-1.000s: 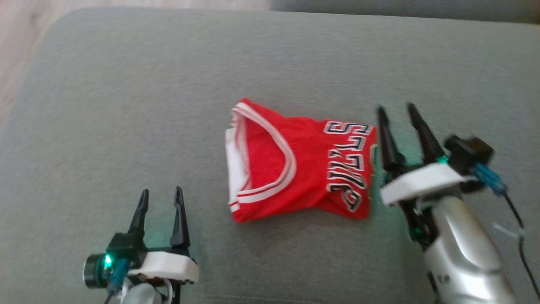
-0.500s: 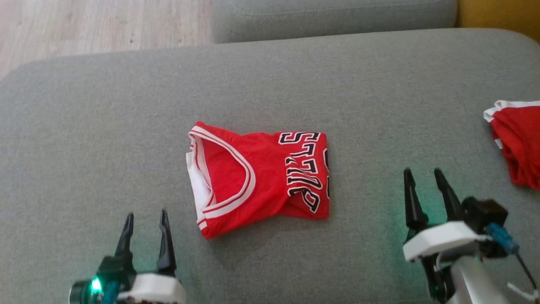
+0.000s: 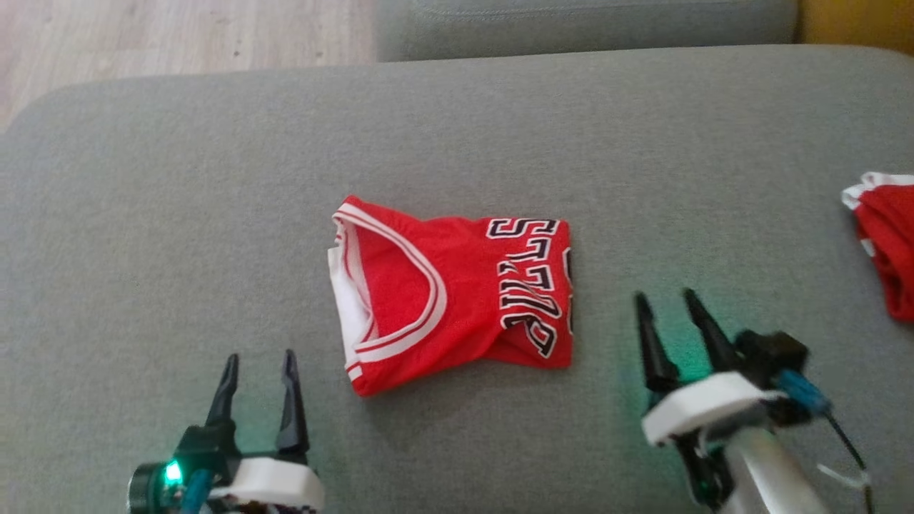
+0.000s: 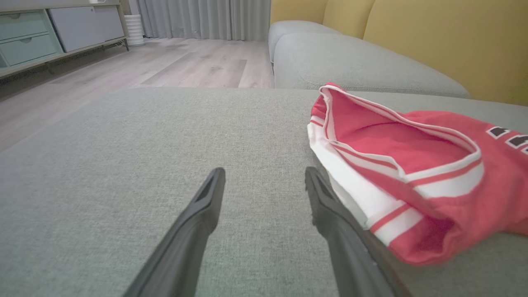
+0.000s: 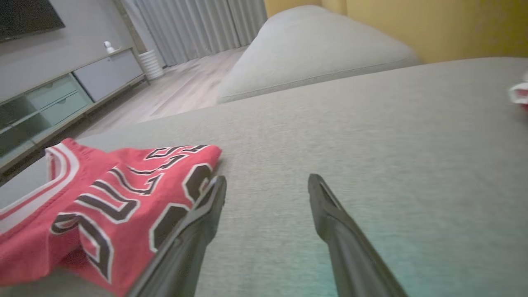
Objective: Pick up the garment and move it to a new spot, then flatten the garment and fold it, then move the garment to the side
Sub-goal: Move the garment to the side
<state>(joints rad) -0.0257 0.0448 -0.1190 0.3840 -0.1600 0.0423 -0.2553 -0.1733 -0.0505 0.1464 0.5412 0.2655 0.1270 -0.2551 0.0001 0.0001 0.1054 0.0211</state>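
While the red jersey (image 3: 457, 289) lies folded into a compact, slightly rumpled block near the middle of the grey cushion (image 3: 178, 214), you have both grippers off it and empty. Its white-striped opening faces your left side and its black-and-white lettering your right. Your left gripper (image 3: 260, 355) sits low at the left of the head view, fingers pointing up the picture, jaws spread wide with only bare cushion between them. From its wrist camera the finger nearer the jersey runs just beside the white-trimmed edge, and you cannot tell whether it brushes the cloth. Your right gripper (image 3: 665, 295) stands just beside the lettered edge, jaws equally wide apart and holding nothing. In its wrist view one fingertip overlaps the corner of the lettering, contact unclear. A second red cloth (image 3: 889, 243) lies at the cushion's far right, well apart from the jersey, and wooden floor (image 3: 178, 32) shows beyond the cushion's far left corner
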